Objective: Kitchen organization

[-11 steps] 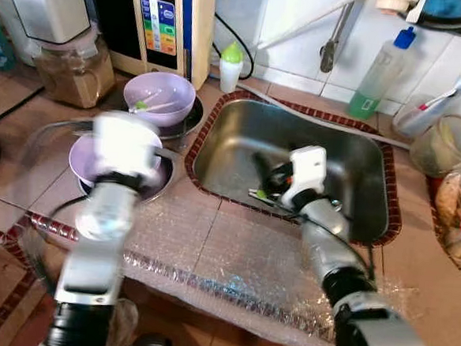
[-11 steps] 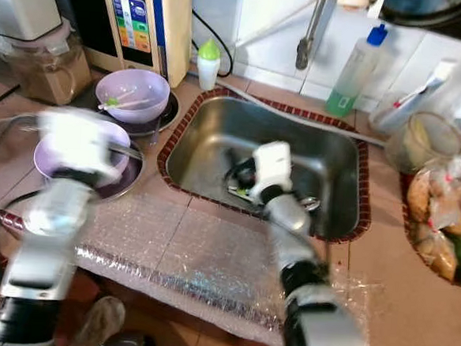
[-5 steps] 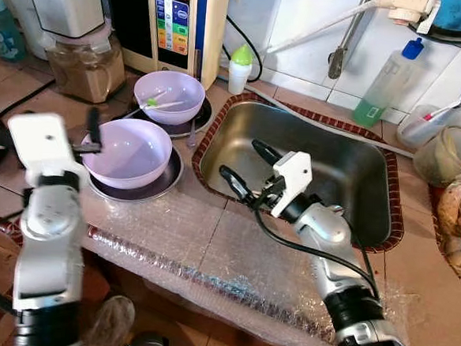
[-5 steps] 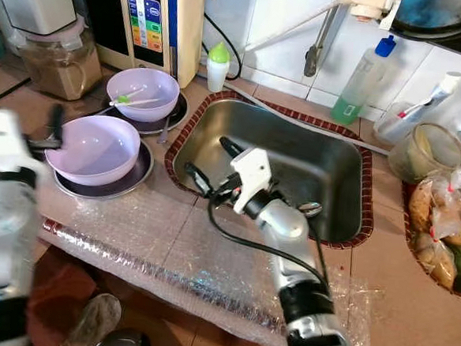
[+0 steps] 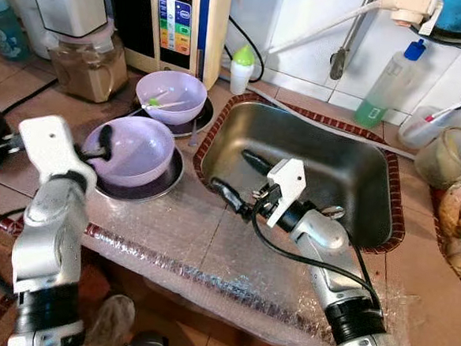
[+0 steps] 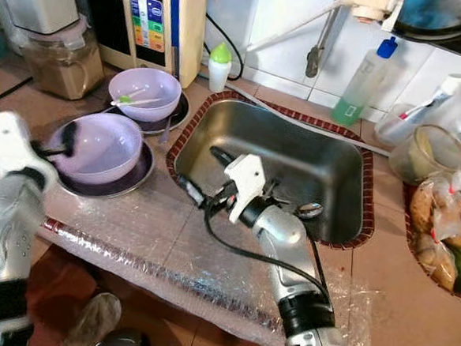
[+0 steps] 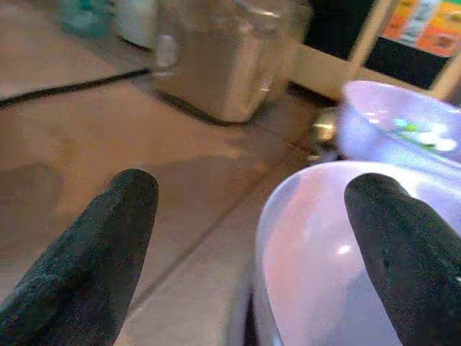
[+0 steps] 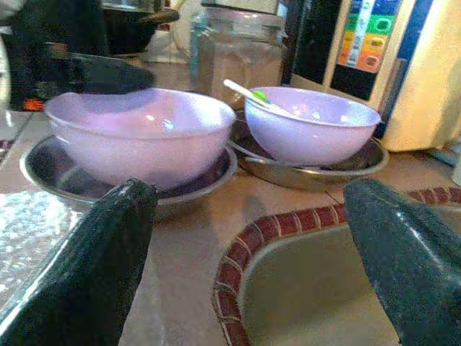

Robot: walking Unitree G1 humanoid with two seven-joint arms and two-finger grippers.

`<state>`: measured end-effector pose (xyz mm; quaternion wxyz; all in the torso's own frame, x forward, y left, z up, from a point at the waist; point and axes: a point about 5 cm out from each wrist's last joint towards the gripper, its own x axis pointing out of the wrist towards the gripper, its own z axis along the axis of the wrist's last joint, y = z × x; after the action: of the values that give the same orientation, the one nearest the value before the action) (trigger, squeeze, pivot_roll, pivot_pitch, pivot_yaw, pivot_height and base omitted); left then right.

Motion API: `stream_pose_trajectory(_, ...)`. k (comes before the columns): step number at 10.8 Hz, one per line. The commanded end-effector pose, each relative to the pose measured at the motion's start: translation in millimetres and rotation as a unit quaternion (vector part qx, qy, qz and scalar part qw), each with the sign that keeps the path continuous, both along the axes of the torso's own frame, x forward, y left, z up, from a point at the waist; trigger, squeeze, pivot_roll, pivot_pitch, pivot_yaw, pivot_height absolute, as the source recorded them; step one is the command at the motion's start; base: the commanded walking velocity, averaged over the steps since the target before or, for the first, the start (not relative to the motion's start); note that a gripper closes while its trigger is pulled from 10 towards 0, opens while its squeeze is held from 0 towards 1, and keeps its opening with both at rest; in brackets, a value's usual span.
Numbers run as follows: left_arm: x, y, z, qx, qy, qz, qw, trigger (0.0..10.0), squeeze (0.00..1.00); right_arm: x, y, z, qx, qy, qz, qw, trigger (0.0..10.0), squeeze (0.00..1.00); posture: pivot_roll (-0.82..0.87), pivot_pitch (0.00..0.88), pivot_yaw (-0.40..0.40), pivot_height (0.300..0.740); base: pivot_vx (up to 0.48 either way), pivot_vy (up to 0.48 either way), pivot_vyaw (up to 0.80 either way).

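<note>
The left gripper [image 5: 110, 145], fingers apart, straddled the rim of the near lilac plastic bowl [image 5: 133, 144] near the worktop's left edge. The right gripper [image 5: 234, 181] hovered empty, fingers spread, at the steel sink's [image 5: 357, 178] left rim. Neither bowl appeared moved yet.

Tiled tabletop [image 5: 30, 99] carrying two steel plates [image 5: 160, 184], glass jar [image 5: 83, 68], bubble wrap [image 5: 209, 255], soap bottle [image 5: 383, 85].

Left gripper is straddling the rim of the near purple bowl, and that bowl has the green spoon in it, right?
Not quite. The left gripper does straddle the near purple bowl's rim, but the green spoon lies in the far purple bowl, as the left eye view shows.
</note>
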<state>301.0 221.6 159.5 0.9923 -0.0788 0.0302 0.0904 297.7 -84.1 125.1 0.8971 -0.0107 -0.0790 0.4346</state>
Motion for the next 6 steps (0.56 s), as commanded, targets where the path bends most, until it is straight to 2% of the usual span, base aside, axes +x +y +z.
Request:
stream_pose_trajectory(1, 4.5, -5.4, -0.7, -0.009, 0.014, -0.017, 1.0, 10.0, 0.0, -2.6, -0.6, 4.4, -0.001, -0.004, 0.013, 1.0, 10.0, 0.0, 0.08, 0.0, -0.068, 0.74, 0.0, 0.0, 0.0)
stream_pose_trajectory(2, 8.5, -9.3, 0.9, -0.028, 0.019, -0.03, 0.999, 9.5, 0.0, -5.0, -0.2, 6.6, 0.0, -0.007, 0.02, 1.0, 10.0, 0.0, 0.07, 0.0, -0.063, 0.74, 0.0, 0.0, 0.0)
stream_pose_trajectory(3, 10.2, -12.4, 0.1, -0.049, 0.029, -0.046, 0.997, 2.4, 0.0, -5.5, -0.4, 6.7, -0.001, -0.006, 0.021, 1.0, 10.0, 0.0, 0.06, 0.0, -0.059, 0.74, 0.0, 0.0, 0.0)
stream_pose_trajectory(4, 11.5, -12.7, 0.3, -0.06, 0.037, -0.053, 0.996, 0.0, 0.0, -7.0, -0.9, 5.7, -0.005, -0.005, 0.022, 1.0, 10.0, 0.0, 0.06, 0.0, -0.059, 0.74, 0.0, 0.0, 0.0)
stream_pose_trajectory(6, 13.2, -13.5, -2.6, -0.077, 0.064, -0.067, 0.993, 0.0, 0.0, -8.7, -2.3, 4.9, -0.015, -0.003, 0.023, 1.0, 10.0, 0.0, 0.05, 0.0, -0.05, 0.74, 0.0, 0.0, 0.0)
